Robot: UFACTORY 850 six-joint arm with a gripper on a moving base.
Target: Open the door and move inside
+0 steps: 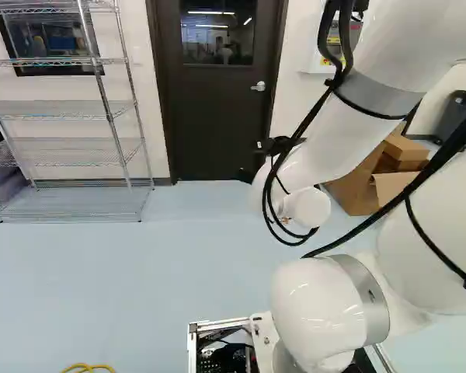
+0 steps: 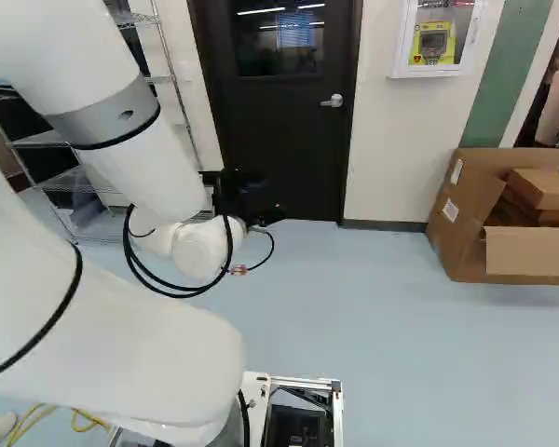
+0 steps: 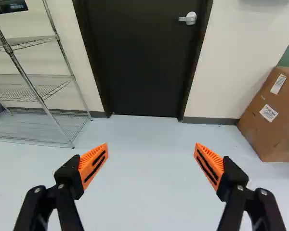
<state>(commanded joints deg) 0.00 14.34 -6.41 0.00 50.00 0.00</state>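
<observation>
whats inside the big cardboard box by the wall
A smaller box shows in the open top of the big box, with more cardboard under it. Anything lower is hidden by the flap and walls.

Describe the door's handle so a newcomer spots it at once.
Start at the dark door, between the wire shelving and the open cardboard box. Below its window, near the edge on the box's side, sits the handle: a silver lever, bright against the dark panel.
</observation>
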